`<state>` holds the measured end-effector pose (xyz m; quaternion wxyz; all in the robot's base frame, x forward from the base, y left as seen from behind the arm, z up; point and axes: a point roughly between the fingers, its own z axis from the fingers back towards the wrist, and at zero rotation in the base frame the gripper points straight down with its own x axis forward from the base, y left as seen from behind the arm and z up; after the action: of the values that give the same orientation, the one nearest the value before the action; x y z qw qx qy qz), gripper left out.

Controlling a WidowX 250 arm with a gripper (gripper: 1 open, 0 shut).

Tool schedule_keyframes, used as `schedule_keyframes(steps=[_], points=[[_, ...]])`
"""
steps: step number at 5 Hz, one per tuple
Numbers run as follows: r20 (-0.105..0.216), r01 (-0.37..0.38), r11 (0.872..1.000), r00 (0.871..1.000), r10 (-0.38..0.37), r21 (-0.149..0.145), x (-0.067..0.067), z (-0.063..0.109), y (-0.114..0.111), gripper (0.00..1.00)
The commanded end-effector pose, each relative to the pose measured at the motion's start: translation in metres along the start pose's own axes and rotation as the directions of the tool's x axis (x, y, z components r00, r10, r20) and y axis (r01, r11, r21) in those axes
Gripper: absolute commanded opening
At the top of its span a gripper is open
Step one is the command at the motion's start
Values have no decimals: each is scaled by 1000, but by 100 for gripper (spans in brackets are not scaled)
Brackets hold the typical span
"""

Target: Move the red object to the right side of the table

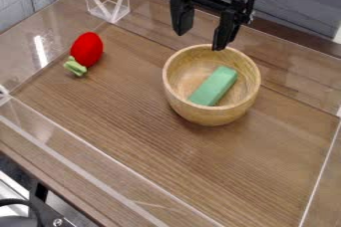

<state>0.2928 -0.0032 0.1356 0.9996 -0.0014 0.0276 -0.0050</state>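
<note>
Fingers (201, 34) spread above bowl (180, 100); no writing legible.

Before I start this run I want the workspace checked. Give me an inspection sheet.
Surface: wood-grain table, dry, unmarked.
Job's things: red object lies at the left, green stem toward the front edge.
Clutter: wooden bowl holding a green block.
Grippers: gripper open, pointing down above the bowl's rear rim, holding nothing.
Cables: black cable at the bottom-left corner, off the table.
Surroundings: clear acrylic walls around the table.
</note>
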Motion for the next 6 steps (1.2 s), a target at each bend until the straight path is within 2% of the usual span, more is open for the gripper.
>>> schedule_keyframes(steps=[1, 2, 4, 5, 6], points=[[-23, -3, 1000, 1000, 3, -3, -8, -10, 12, 100], [-6, -75, 997, 997, 75, 0, -14, -14, 47, 100], [50, -178, 984, 983, 177, 11, -27, -20, 127, 100], [63, -213, 977, 975, 212, 18, -28, -30, 162, 100], [72, -257, 966, 964, 255, 15, -23, -42, 185, 100]])
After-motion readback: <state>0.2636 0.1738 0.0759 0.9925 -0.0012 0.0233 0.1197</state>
